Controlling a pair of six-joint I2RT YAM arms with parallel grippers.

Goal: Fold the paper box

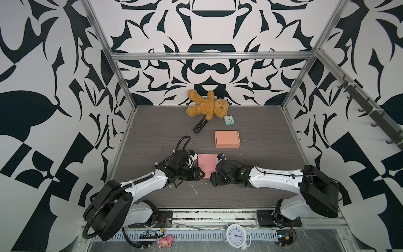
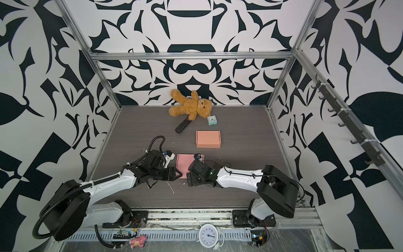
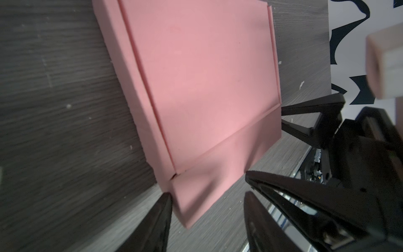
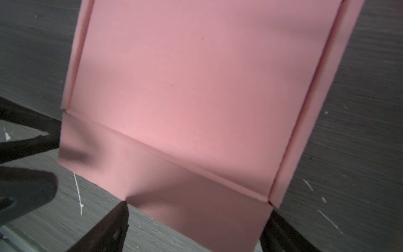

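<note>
Card this thin should be light and springy, we judge: stiff enough to hinge along its scored creases, soft enough to dent under a point. The pink paper box [image 1: 207,163] lies low and mostly flat on the bench [image 1: 272,157], between the two arms and well apart from the peach box [image 1: 227,139] standing made up behind it.

The left jaws stand apart astride one corner of the near flap [image 3: 218,174]. One fingertip [image 3: 165,200] touches its edge and nothing is pinched. The right jaws are spread wide toward the same flap's other end, and one fingertip [image 4: 122,209] presses the free edge, where the card puckers slightly.

We would take hold on the flap's outer strip, close to the corners. Lifting both ends together should turn it about the crease [image 4: 174,157] rather than buckle it mid-span. Squeezing hard risks a lasting kink.
</note>
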